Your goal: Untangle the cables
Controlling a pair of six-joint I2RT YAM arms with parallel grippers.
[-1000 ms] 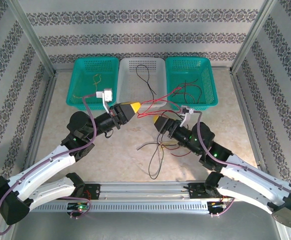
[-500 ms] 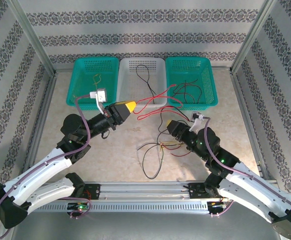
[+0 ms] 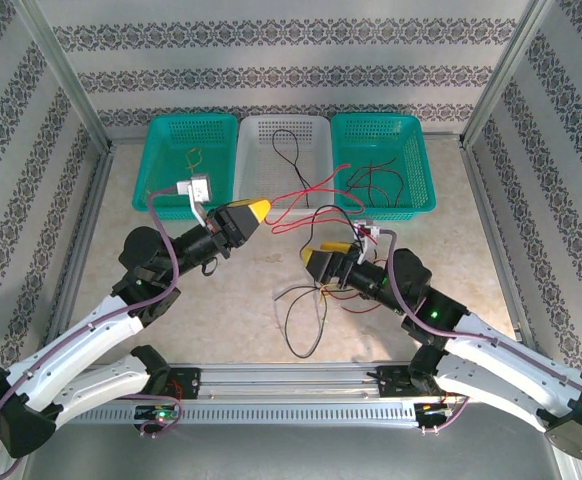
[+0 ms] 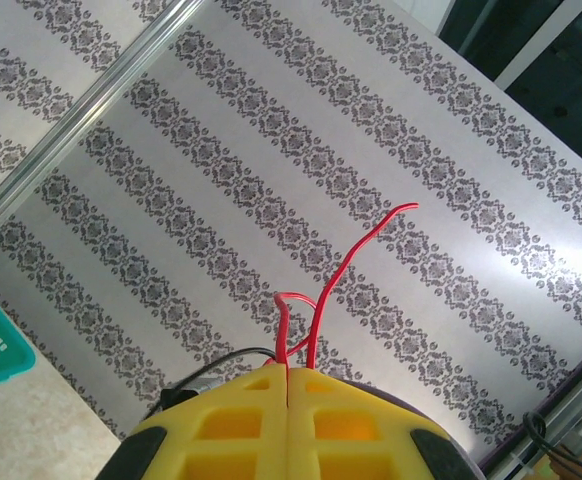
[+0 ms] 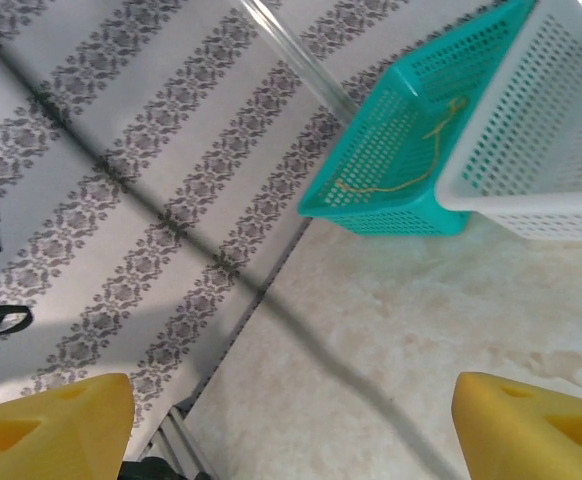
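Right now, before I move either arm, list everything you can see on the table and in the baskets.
Green baskets: two, teal, far edge, left and right.
White basket: one, between them.
Yellow wire: one, in the left green basket.
Black wire: one, in the white basket.
Red and black wires: several, in the right green basket.
Red wire: one, from the left claw toward the right basket.
Tangle: black, red and pale strands, table centre.
Left claw: yellow, shut on the red wire.
Right claw: yellow, open over the tangle.
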